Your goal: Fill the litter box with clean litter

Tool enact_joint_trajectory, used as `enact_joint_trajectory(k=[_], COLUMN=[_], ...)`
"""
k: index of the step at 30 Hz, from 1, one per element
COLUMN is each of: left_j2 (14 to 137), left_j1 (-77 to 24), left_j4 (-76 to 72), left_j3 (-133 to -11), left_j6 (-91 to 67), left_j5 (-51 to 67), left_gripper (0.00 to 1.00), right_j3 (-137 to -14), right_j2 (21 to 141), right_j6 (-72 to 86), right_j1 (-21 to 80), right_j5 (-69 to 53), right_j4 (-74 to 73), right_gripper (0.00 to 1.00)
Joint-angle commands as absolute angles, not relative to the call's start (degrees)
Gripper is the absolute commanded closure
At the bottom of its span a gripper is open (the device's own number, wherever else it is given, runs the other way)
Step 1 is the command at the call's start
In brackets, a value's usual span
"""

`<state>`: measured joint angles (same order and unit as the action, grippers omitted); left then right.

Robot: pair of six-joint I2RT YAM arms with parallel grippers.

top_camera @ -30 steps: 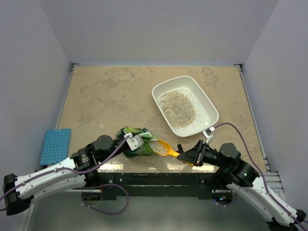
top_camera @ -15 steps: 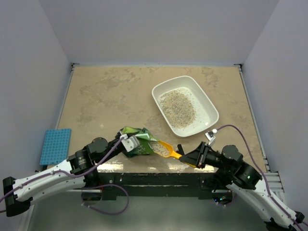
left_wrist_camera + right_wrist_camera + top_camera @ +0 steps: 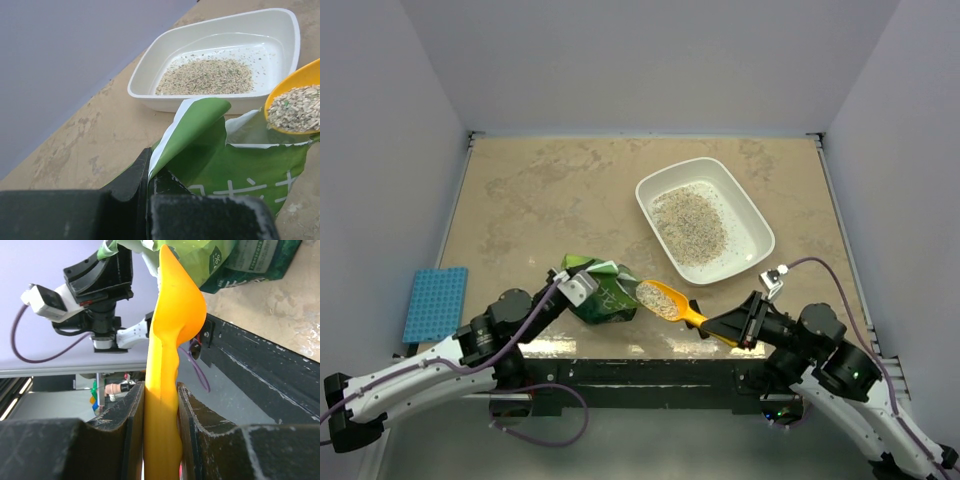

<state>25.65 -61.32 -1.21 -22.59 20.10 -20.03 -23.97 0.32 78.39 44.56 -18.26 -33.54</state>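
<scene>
The fixed top camera looks down from above and behind the arms, taking in the whole table (image 3: 550, 200), arm bases at the bottom edge. The left wrist camera rides low and close behind the left claw (image 3: 150, 182), facing across the bag (image 3: 240, 170) to the litter box (image 3: 155, 100). The right wrist camera sights along the scoop (image 3: 172, 305) toward the bag. All three share bag and scoop.
</scene>
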Motion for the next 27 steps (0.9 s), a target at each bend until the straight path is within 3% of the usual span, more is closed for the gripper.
enact_joint_trajectory(k=[1,10,15,27], left_j2=[23.5,21.1,19.8,16.5], left_j1=[-61.4,-61.4,-61.4,-61.4], left_j4=[-4.4,-3.8,-3.1,-1.8], left_j3=[-22.8,-22.9,-22.7,-21.9], left_j6=[19.7,18.8,18.0,17.1], left_j5=[-28.3,-29.6,-27.5,-24.6], left_gripper=[1.00,1.00,1.00,1.00], right_j3=[-28.5,-31.5,-33.8,-30.4], right_j2=[-0.4,-0.2,5.7,15.0], right_j6=[80.5,84.6,83.5,80.7], right_j1=[44.4,44.4,44.3,44.4], right_j5=[-15.6,-9.1,-2.4,22.4], right_j4=[-34.5,-28.3,-22.9,-10.1], right_gripper=[1.00,1.00,1.00,1.00])
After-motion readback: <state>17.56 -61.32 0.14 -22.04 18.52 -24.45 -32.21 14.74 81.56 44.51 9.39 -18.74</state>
